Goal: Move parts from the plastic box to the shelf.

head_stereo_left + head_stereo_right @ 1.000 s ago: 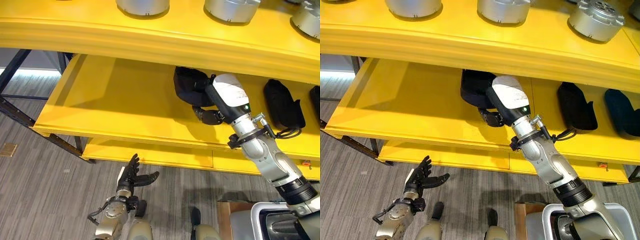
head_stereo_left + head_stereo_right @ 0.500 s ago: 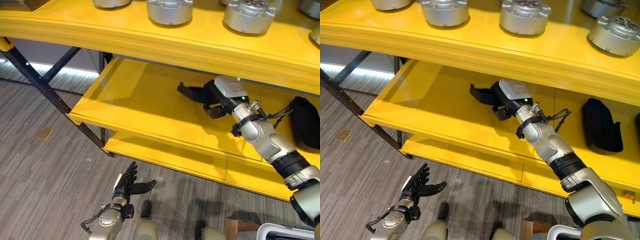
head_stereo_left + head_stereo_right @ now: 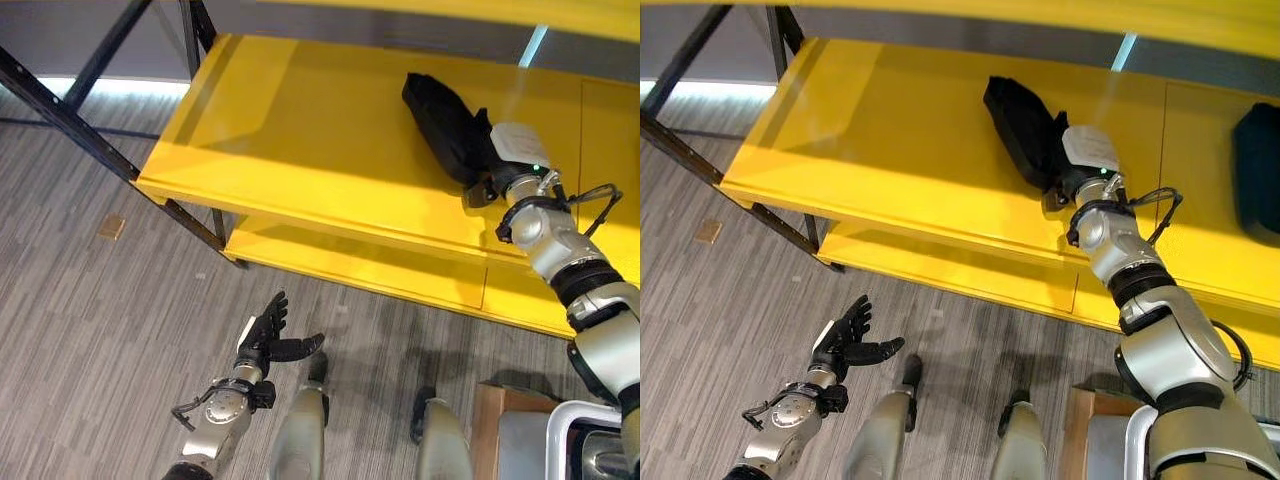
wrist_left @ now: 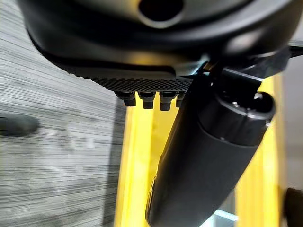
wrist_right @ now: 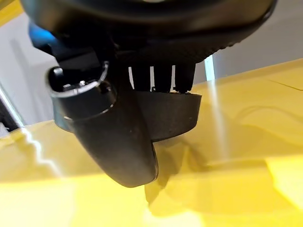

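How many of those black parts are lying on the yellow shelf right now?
1. One black part is held above the shelf by the right hand. A second black part sits at the right edge of the yellow shelf, cut off by the picture. More may lie beyond.

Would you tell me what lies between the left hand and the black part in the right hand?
Grey floor, then bare yellow shelf, separate the left hand from the black part, seen in both eye views.

No text, label, number or sign could be read on anything in these views.
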Available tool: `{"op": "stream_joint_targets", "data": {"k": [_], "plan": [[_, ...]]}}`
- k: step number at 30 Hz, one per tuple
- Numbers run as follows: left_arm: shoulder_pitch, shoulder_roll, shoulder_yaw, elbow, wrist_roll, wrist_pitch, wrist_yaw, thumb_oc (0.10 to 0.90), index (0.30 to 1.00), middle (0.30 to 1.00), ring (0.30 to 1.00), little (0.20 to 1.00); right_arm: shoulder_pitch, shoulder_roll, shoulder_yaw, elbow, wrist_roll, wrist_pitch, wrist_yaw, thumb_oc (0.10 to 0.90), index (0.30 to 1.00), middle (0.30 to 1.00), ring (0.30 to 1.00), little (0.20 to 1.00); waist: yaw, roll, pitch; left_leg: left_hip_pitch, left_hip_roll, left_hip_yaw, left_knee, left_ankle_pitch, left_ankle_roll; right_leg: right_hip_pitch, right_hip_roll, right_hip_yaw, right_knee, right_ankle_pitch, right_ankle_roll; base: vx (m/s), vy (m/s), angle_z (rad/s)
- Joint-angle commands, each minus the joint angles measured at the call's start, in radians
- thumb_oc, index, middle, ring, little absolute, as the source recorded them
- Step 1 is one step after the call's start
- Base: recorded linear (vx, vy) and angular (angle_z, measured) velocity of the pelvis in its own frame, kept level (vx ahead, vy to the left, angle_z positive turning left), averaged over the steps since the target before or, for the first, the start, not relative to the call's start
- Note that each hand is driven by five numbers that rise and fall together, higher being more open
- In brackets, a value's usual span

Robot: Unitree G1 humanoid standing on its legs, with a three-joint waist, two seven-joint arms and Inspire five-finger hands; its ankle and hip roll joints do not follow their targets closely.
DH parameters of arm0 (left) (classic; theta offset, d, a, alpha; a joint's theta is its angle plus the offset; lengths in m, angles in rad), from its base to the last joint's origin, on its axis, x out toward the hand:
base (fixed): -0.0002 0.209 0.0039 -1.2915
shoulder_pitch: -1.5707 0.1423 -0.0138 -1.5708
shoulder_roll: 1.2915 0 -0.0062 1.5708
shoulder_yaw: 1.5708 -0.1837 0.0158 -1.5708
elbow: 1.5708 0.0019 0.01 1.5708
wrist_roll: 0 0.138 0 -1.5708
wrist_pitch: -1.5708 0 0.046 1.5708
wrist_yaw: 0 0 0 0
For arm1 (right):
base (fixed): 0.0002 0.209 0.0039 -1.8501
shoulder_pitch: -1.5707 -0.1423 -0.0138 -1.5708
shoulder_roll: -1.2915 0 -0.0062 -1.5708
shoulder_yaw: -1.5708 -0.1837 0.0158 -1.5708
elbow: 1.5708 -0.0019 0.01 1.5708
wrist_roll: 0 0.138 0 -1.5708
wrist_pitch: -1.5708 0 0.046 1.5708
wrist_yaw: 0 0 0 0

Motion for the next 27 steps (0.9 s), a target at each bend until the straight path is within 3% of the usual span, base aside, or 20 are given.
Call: {"op": "stream_joint_targets", "data": {"k": [1,12,27], "plan": [[-0.033,0.034,0.007,-0.08,-0.028,-0.1,-0.001,0.9,1.0,1.0,1.0,1.0,-0.148,-0.083,0.012,0.041,0.049,0.02,-0.039,0.4,0.3,0.3,0.3,0.3,0.007,-0.018,-0.017,0.018,0.028,-0.067,0.133,-0.16,0.019,0.034,-0.01,-0.005,-0.024,0.034,-0.008,0.0,-0.004,0.16],[-0.061,0.037,0.001,-0.088,-0.035,-0.102,0.009,0.9,1.0,1.0,1.0,1.0,-0.208,-0.152,0.006,0.176,0.048,0.046,-0.085,0.4,0.3,0.3,0.3,0.3,0.008,0.001,0.003,-0.011,0.01,-0.083,0.197,-0.203,0.026,0.0,-0.025,0.013,0.058,-0.009,-0.015,0.01,0.002,0.05],[-0.08,0.029,0.008,-0.094,-0.045,-0.098,0.035,0.9,1.0,1.0,1.0,1.0,-0.167,-0.201,-0.14,0.217,0.165,0.067,-0.177,0.4,0.3,0.3,0.3,0.3,-0.013,0.016,0.012,-0.027,-0.01,-0.088,0.254,-0.242,0.037,-0.003,-0.04,0.025,0.084,-0.018,-0.012,0.01,0.007,0.01]]}}
